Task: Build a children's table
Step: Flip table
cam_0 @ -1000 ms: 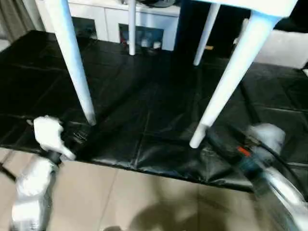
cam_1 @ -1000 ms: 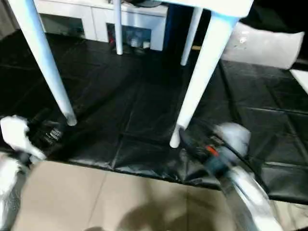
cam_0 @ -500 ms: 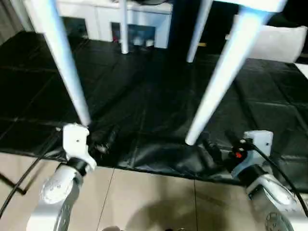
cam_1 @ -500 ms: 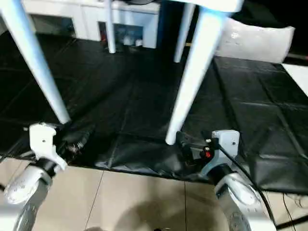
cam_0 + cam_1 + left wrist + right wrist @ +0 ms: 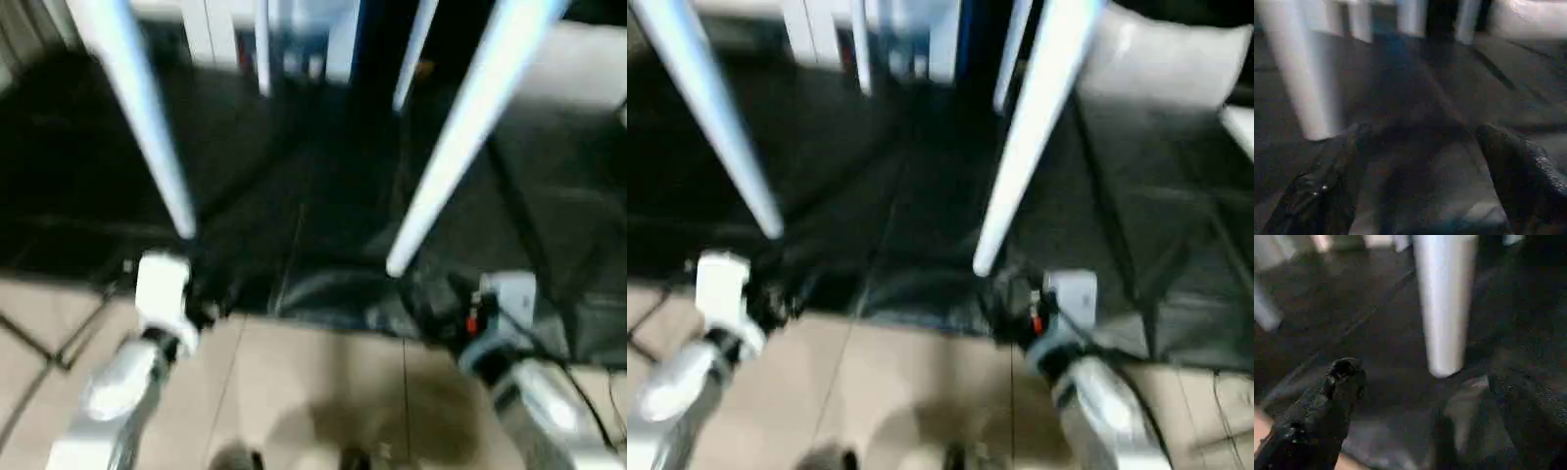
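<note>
The children's table stands upright on the black-covered work table (image 5: 323, 196); its tabletop is out of view above. Its near left leg (image 5: 147, 117) and near right leg (image 5: 460, 137) slant down to feet close to the work table's front edge. The two far legs (image 5: 263, 49) (image 5: 416, 49) stand behind. My left gripper (image 5: 201, 299) is open just right of the near left leg's foot; the leg (image 5: 1298, 73) is beside its fingers (image 5: 1322, 186). My right gripper (image 5: 436, 299) is open, with the near right leg's foot (image 5: 1447, 362) just beyond its fingers (image 5: 1337, 391).
A white cabinet (image 5: 206, 29) stands behind the work table, and a white bag (image 5: 1166, 59) lies at its back right. The black cover is wrinkled along the front edge (image 5: 323, 294). Tiled floor (image 5: 313, 392) lies below my forearms. A cable (image 5: 39, 343) trails at the left.
Both grippers have lowered near the feet of the two near legs since a second ago. The head view has tilted down. The children's table has not moved.
</note>
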